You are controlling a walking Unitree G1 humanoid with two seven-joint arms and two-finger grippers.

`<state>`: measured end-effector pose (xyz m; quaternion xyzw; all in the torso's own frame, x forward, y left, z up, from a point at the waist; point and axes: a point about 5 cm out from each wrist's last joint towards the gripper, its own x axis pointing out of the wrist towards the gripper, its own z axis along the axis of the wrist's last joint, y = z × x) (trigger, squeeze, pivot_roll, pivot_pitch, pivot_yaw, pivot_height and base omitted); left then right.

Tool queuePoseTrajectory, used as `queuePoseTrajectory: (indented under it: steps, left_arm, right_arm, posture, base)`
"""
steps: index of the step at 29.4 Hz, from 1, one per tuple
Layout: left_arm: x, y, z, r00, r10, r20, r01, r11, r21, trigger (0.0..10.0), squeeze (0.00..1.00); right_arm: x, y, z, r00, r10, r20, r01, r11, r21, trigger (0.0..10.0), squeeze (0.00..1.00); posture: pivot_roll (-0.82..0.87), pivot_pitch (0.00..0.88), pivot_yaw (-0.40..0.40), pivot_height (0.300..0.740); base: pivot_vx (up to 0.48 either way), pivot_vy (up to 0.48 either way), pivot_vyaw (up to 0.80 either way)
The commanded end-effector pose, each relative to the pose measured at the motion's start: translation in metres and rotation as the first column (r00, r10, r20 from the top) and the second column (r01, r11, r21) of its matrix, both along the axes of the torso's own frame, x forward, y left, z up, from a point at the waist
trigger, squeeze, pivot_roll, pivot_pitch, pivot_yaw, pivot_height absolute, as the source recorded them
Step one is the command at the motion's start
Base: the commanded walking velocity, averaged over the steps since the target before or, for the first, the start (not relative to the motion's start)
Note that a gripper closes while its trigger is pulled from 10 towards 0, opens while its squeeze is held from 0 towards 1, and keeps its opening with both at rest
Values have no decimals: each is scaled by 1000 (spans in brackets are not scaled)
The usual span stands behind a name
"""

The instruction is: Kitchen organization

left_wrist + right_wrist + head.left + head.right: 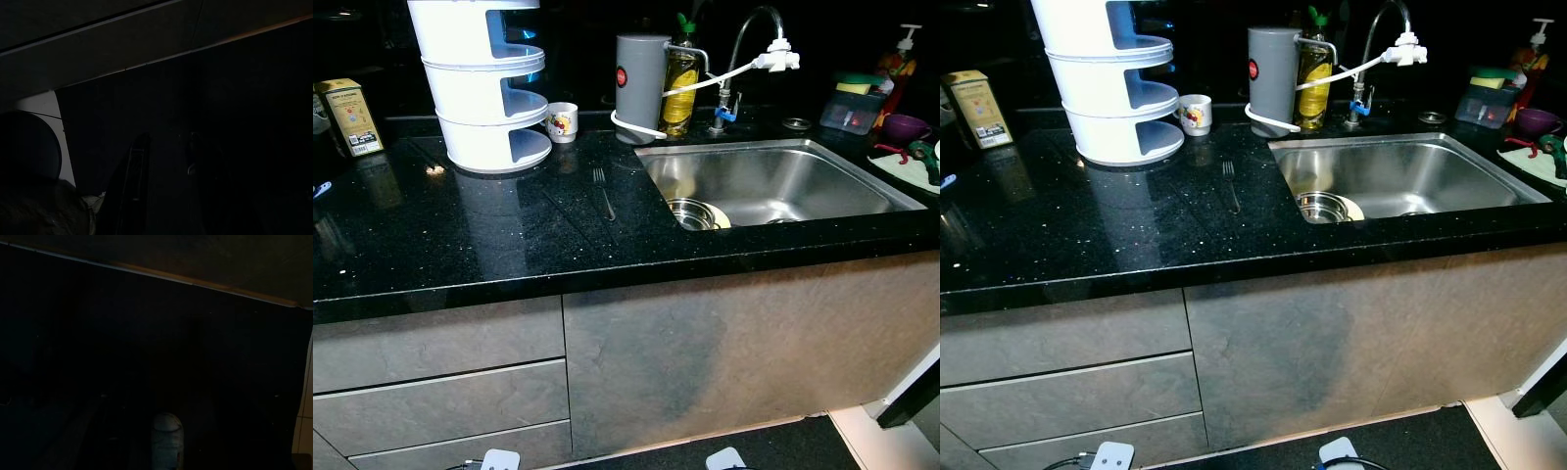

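On the far left of the black stone counter [460, 235] a yellow box [349, 117] is stood against the back. Next to it a white 3-tier rack [487, 83] is placed, with a small light reflection just beside its base and a small printed mug [562, 121] behind its right edge.

The fork [603, 192] is judged to be the likeliest thing to be tidied. It lies flat on the counter between the rack and the sink [773, 181], tines toward the back, apart from everything else. It is expected to be light, stiff and slippery, and hard to lift off the polished stone because it lies so low. A hold across the middle of the handle is advised, or it may first be slid to the counter's edge.

Behind it stand a grey canister [640, 88] and a bottle of yellow liquid [680, 88], then the tap [744, 59] with a white fitting and hose. Inside the sink a steel bowl [691, 212] is seen on a pale plate [720, 216]. Further right are a small tub with a sponge [853, 108], a pump bottle [901, 64] and a purple bowl [905, 126]. Nothing is found to block a reach from the front.

Both arms are hung low by the cabinet fronts, and both wrist views are very dark. Of the left gripper [164, 191] and the right gripper [146, 431] it cannot be told whether the fingers are apart or together.
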<state>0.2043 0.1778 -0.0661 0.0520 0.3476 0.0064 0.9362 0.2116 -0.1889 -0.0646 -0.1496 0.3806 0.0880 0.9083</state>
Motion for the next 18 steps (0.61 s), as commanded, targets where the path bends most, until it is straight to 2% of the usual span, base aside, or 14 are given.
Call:
queuePoseTrajectory:
  steps: [1, 18]
  left_arm:
    - [-4, 2, -3, 1000, 18, -14, -18, 1000, -4, 10000, 0]
    - [-6, 2, -3, 999, 28, -15, -29, 1000, -9, 10000, 0]
  right_arm:
    - [-6, -3, -4, 999, -2, -35, 1, 1000, -10, 10000, 0]
    - [-8, 4, -6, 998, 30, -46, -31, 999, -11, 10000, 0]
  posture:
    - [8, 118, -45, 740]
    - [7, 108, -48, 740]
  base:
    - [0, 0, 0]
    - [0, 0, 0]
